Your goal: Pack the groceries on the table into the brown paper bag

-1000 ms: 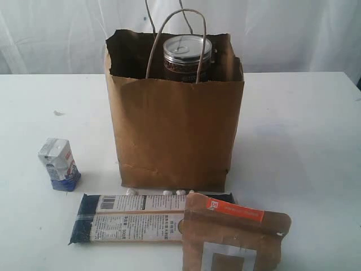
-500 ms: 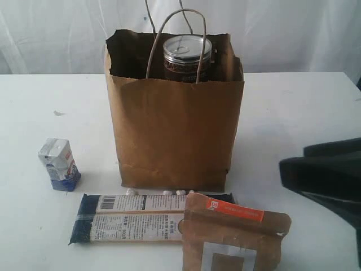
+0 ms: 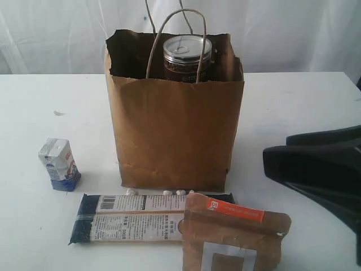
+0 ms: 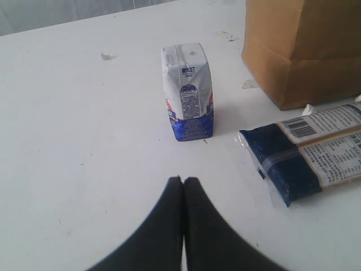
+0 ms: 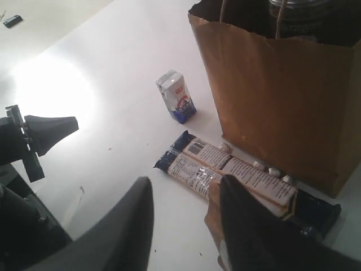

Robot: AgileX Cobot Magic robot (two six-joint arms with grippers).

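The brown paper bag (image 3: 175, 130) stands upright mid-table with a dark can (image 3: 187, 56) showing inside its mouth. On the table (image 3: 299, 101), a small white-blue carton (image 3: 58, 164) stands left of the bag. A long dark-blue packet (image 3: 130, 217) lies in front of it, and a brown pouch (image 3: 234, 234) with an orange strip overlaps the packet's right end. My right gripper (image 5: 186, 182) is open above the pouch (image 5: 213, 220) and holds nothing; it enters the exterior view from the right (image 3: 276, 148). My left gripper (image 4: 183, 179) is shut and empty, a short way from the carton (image 4: 189, 93).
Small white crumbs (image 3: 169, 192) lie at the bag's front foot. The bag's twisted handles (image 3: 169, 39) stick up over the can. A small dark object (image 5: 12, 21) lies far off on the table. A white curtain hangs behind.
My right gripper has come into the exterior view from the right edge and moved left, towards the pouch. The groceries and the bag have not moved.
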